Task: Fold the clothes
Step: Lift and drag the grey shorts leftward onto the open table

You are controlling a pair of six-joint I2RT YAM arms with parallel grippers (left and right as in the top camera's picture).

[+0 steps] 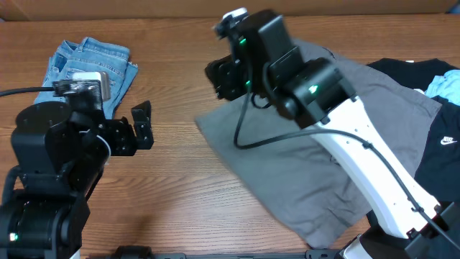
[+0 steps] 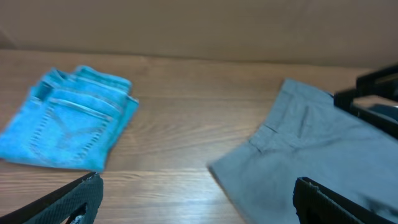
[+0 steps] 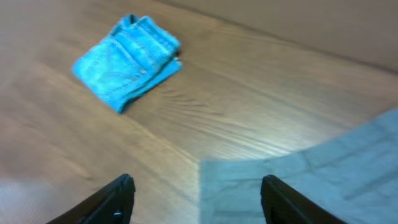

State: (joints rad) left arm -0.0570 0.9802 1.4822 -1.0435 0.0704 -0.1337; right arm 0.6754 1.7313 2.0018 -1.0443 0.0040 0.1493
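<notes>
Grey shorts point(image 1: 302, 165) lie spread flat on the wooden table, right of centre; they also show in the left wrist view point(image 2: 311, 155) and in the right wrist view point(image 3: 298, 186). Folded light-blue denim point(image 1: 90, 68) lies at the far left, also seen in the left wrist view point(image 2: 68, 121) and the right wrist view point(image 3: 127, 59). A black T-shirt with a small white logo point(image 1: 438, 137) lies at the right edge. My right gripper point(image 1: 223, 78) is open and empty above the shorts' left corner. My left gripper point(image 1: 142, 126) is open and empty, left of the shorts.
A pale blue piece of cloth point(image 1: 445, 85) lies on the black T-shirt at the far right. A black cable point(image 1: 251, 137) hangs from the right arm over the shorts. Bare wooden table point(image 1: 180, 194) lies between the denim and the shorts.
</notes>
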